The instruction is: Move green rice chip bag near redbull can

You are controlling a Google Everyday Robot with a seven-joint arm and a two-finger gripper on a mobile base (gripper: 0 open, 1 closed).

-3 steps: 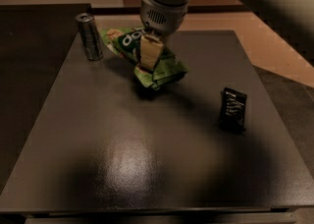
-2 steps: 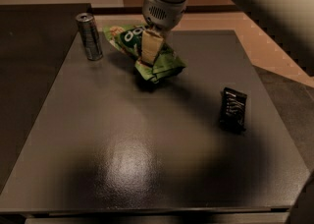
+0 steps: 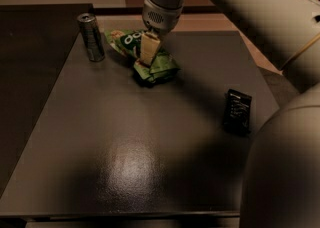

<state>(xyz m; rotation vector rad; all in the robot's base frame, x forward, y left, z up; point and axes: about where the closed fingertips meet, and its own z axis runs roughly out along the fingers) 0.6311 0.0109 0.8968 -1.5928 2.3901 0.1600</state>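
Note:
The green rice chip bag (image 3: 150, 62) lies crumpled on the dark table at the back centre, its white lettering facing up. The redbull can (image 3: 91, 37) stands upright at the back left, a short way left of the bag. My gripper (image 3: 148, 54) reaches down from above onto the middle of the bag; a pale finger (image 3: 149, 48) presses into the crinkled foil, the jaws opening.
A small black wrapper (image 3: 237, 110) lies at the right of the dark table (image 3: 125, 162). My arm (image 3: 240, 7) spans the upper right, and its bulk fills the lower right corner. The table's left edge borders a darker surface.
The arm has shifted; the gripper is now opening on the bag, which sits a little nearer the can than a second ago.

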